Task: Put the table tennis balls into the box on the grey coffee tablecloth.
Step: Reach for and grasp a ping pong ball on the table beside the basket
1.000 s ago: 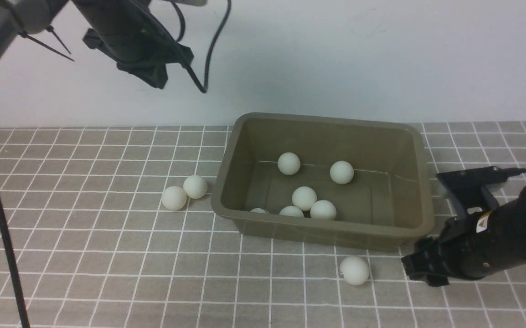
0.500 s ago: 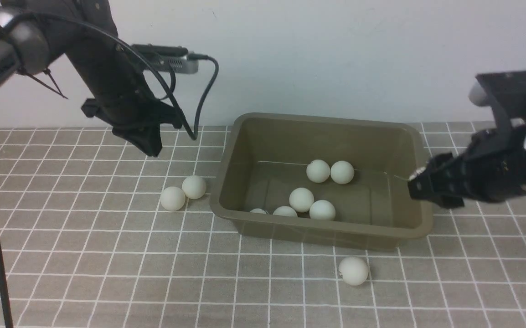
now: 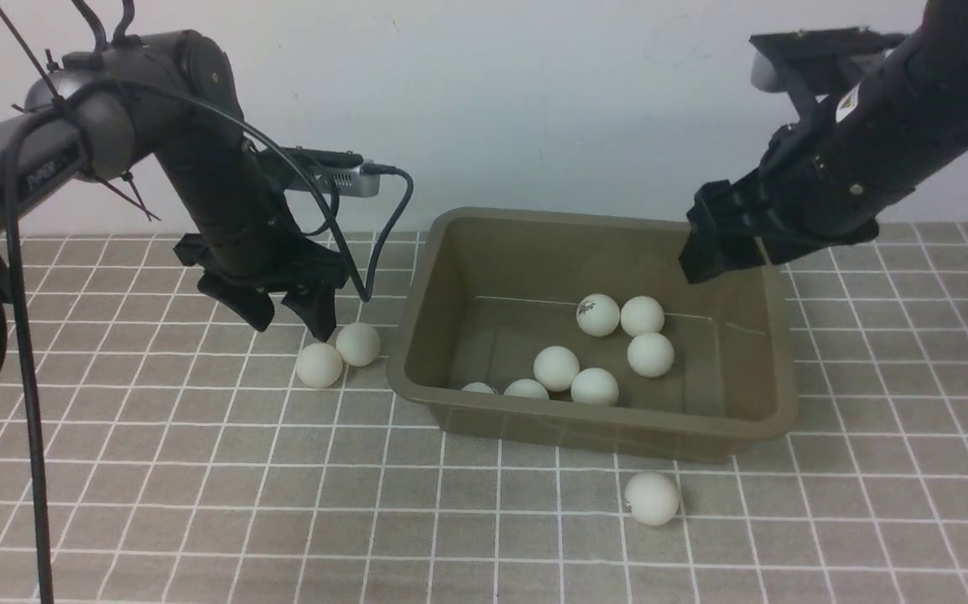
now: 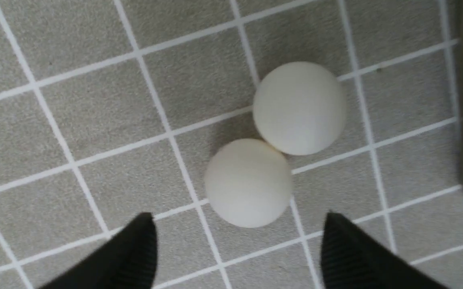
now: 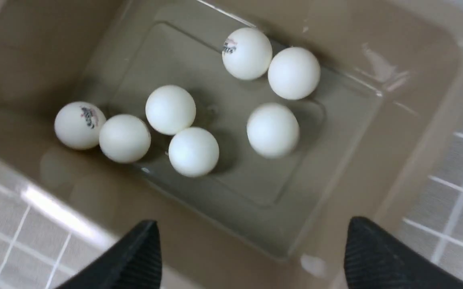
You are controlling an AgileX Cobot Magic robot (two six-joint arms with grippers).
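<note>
The olive-green box (image 3: 585,426) stands on the grey coffee tablecloth (image 3: 157,470) and holds several white table tennis balls (image 3: 650,354). Two more balls (image 3: 319,365) (image 3: 358,344) lie touching each other just left of the box, and one ball (image 3: 652,497) lies in front of it. My left gripper (image 3: 289,317) hangs open just above and behind the pair; in the left wrist view the nearer ball (image 4: 248,182) lies just ahead of the left gripper (image 4: 235,224). My right gripper (image 3: 715,252) is open and empty above the box's far right side, looking down on the balls (image 5: 272,129) inside.
The box's near wall (image 5: 67,216) and right wall (image 5: 420,132) show under the right gripper (image 5: 251,237). A cable (image 3: 383,235) hangs from the left wrist camera close to the box's left rim. A white wall runs behind the cloth.
My left arm came down from high up to the two balls and its jaws opened. My right arm rose from the cloth to above the box and opened; one more ball now lies inside.
</note>
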